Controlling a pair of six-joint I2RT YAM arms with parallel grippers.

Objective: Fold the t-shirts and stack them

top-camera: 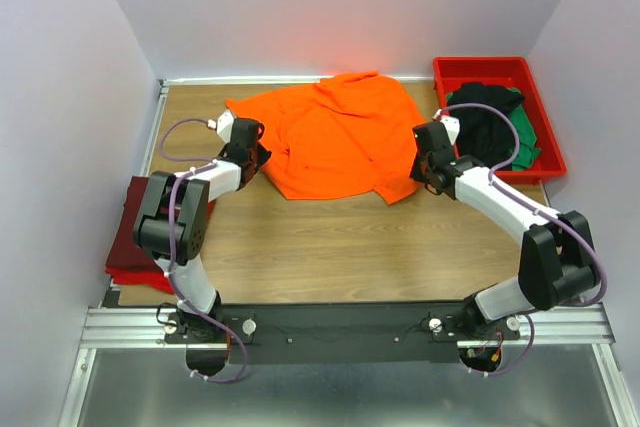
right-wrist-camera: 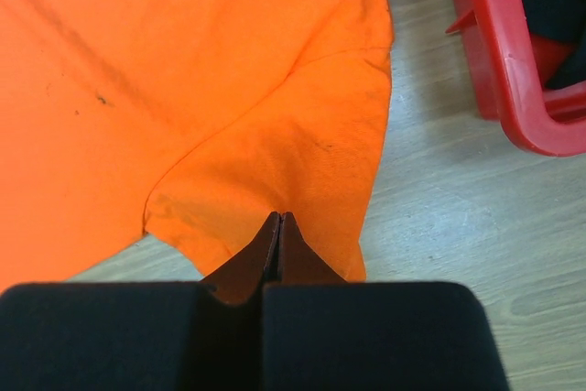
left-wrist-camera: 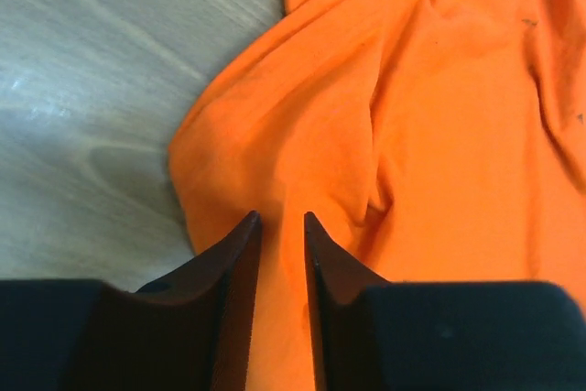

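Note:
A bright orange t-shirt (top-camera: 335, 137) lies spread and wrinkled across the back middle of the wooden table. My left gripper (top-camera: 255, 152) is at the shirt's left edge. In the left wrist view its jaws (left-wrist-camera: 279, 217) stand narrowly apart, with the orange cloth (left-wrist-camera: 439, 116) showing in the gap. My right gripper (top-camera: 425, 175) is at the shirt's right sleeve. In the right wrist view its fingertips (right-wrist-camera: 279, 215) are pressed together on the sleeve's hem (right-wrist-camera: 275, 162). A black t-shirt (top-camera: 485, 122) and a green one (top-camera: 522, 145) lie in the red tray. A maroon and red stack (top-camera: 125, 242) sits at the table's left edge.
The red plastic tray (top-camera: 480, 63) stands at the back right corner, and its near corner (right-wrist-camera: 513, 70) shows close to my right gripper. White walls close in the back and both sides. Bare wood (top-camera: 330, 247) lies between the shirt and the arm bases.

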